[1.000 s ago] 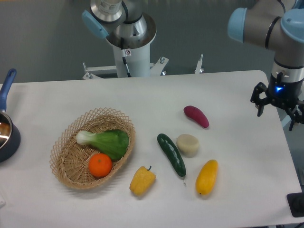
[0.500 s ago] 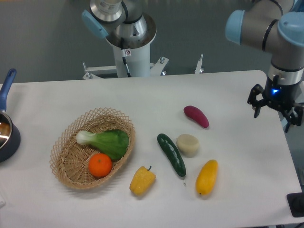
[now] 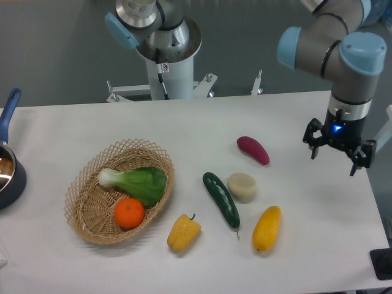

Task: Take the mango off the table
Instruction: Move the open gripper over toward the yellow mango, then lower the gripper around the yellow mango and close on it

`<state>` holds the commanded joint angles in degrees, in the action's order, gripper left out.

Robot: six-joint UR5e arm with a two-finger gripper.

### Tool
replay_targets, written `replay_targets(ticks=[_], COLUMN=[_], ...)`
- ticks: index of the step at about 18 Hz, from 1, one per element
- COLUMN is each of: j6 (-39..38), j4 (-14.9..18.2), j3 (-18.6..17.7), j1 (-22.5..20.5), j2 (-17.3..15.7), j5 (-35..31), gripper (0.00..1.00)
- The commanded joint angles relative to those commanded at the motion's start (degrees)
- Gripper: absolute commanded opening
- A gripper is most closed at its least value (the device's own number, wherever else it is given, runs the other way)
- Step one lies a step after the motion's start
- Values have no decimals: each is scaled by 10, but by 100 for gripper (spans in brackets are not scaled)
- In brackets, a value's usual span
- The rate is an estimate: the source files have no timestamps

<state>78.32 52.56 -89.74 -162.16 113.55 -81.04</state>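
table [image 3: 184,128]: white, rounded corners
cucumber [image 3: 221,199]: landmark, mid-table
mango [image 3: 266,228]: right of it
pepper [image 3: 183,233]: left, nearer
pale disc [image 3: 242,187]: touching its right
basket [image 3: 86,214]: far left
purple tuber [image 3: 253,150]: beyond
pot [image 3: 7,171]: left edge

mango [image 3: 267,228]: smooth, glossy | basket [image 3: 92,205]: woven wicker | table [image 3: 184,131]: matt white

arm bent downward at right, gripper [image 3: 335,157] jaws spread, empty
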Motion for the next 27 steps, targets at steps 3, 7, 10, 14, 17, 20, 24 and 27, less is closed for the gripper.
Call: replay_targets(ticks=[3, 7, 10, 14, 17, 20, 24, 27], j6=[-28, -27, -29, -43, -44, -62, -106, -107], j4=[-1, -46, -52, -51, -51, -52, -54, -57], j3=[-2, -5, -5, -4, -2, -2, 5, 4], j1=[10, 27, 42, 56, 74, 76, 86, 88], j2=[4, 22, 28, 36, 57, 74, 91, 99], j5=[3, 6, 4, 10, 13, 13, 11, 11], gripper=[100, 100, 100, 100, 100, 100, 100, 100])
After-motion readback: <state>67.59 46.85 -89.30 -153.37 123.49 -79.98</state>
